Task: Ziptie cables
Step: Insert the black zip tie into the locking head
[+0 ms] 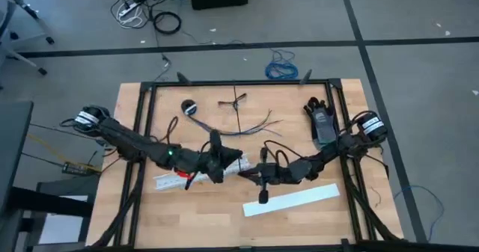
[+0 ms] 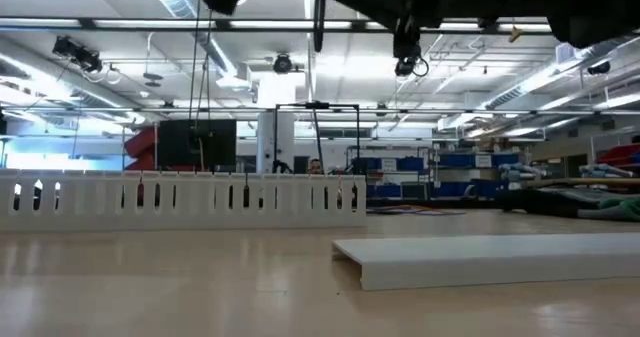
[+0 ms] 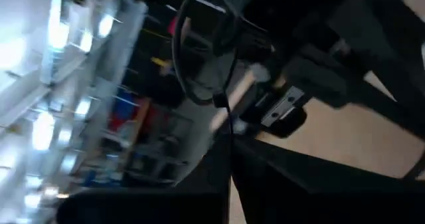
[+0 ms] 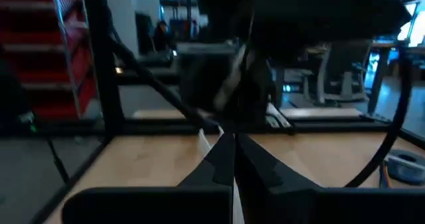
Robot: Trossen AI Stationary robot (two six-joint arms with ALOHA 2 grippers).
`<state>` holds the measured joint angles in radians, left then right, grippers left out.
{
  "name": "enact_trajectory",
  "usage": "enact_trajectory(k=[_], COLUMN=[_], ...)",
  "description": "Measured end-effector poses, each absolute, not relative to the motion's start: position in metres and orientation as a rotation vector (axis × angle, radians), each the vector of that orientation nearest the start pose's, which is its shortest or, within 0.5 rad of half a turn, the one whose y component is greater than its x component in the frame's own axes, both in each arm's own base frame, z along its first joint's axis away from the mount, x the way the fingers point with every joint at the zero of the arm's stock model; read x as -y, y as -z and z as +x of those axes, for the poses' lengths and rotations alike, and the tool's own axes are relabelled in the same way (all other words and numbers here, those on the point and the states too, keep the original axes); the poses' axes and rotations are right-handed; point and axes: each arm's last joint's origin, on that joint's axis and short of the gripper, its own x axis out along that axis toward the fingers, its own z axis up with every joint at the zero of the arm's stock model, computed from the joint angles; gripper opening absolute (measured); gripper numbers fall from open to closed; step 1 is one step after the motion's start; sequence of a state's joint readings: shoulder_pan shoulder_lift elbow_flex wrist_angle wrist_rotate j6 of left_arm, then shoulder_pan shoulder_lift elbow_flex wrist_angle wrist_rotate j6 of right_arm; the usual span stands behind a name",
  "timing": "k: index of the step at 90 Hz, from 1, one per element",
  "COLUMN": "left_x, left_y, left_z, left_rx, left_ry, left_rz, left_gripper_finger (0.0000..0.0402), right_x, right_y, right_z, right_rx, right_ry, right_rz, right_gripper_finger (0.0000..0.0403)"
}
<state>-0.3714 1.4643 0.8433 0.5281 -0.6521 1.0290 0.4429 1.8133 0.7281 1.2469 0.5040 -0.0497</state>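
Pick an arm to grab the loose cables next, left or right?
Probably left. In the high view the left gripper sits just in front of the cables, around the middle of their length. The right gripper is farther toward the table's front, beside the white slotted strip.

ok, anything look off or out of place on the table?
Mostly no. The cables lie fanned out loose near the table's far edge, unbundled, away from both pincers. The white slotted strip sits partly under the left arm, and a flat white cover lies skewed near the front.
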Motion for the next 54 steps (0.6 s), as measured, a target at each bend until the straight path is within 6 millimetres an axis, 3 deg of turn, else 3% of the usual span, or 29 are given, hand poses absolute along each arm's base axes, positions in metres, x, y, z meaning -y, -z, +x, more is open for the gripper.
enact_trajectory(k=[12, 54], left_x=[0.096, 0.094], left_y=[-0.253, -0.253], left_z=[0.303, 0.304], left_rx=[-0.243, -0.28], left_ry=[-0.236, -0.233], left_rz=[1.14, 1.356], left_gripper_finger=[0.0, 0.0], right_x=[-0.128, -0.1], right_y=[-0.181, -0.179], right_z=[0.311, 0.322], right_rx=[0.159, 0.148], right_ry=[0.049, -0.036], right_rz=[0.042, 0.132], right_gripper_finger=[0.0, 0.0])
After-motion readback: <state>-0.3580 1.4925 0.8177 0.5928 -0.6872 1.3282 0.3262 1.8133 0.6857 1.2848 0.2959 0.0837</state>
